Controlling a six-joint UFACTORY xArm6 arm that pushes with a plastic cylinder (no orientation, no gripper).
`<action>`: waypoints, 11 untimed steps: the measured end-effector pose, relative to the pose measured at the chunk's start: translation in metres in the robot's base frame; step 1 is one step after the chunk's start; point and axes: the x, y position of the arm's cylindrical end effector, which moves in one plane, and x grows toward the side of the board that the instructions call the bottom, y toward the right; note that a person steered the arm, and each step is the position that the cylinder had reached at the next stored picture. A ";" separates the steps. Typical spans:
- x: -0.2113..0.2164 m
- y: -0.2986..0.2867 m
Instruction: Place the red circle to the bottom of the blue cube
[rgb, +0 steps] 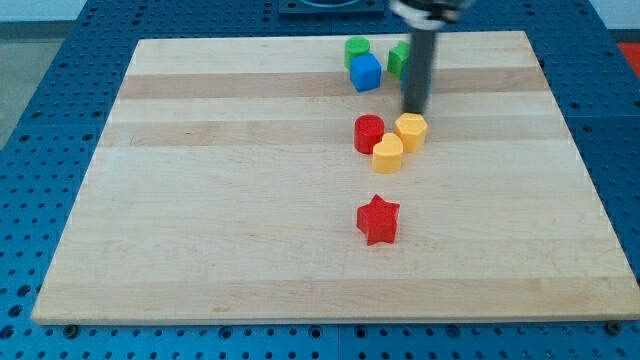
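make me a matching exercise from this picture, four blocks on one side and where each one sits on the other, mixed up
Things:
1. blue cube
2. red circle
3. red star
4. yellow hexagon

Places:
A. nearest the view's bottom, alone
B. just below my tip
C. near the view's top, beside a green block
D. left of the two yellow blocks, below the blue cube

Pairs: 1-C, 2-D, 3-A, 4-B

lab: blue pegboard bench (60, 60)
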 end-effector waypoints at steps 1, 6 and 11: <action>0.031 -0.045; 0.024 -0.203; 0.034 -0.118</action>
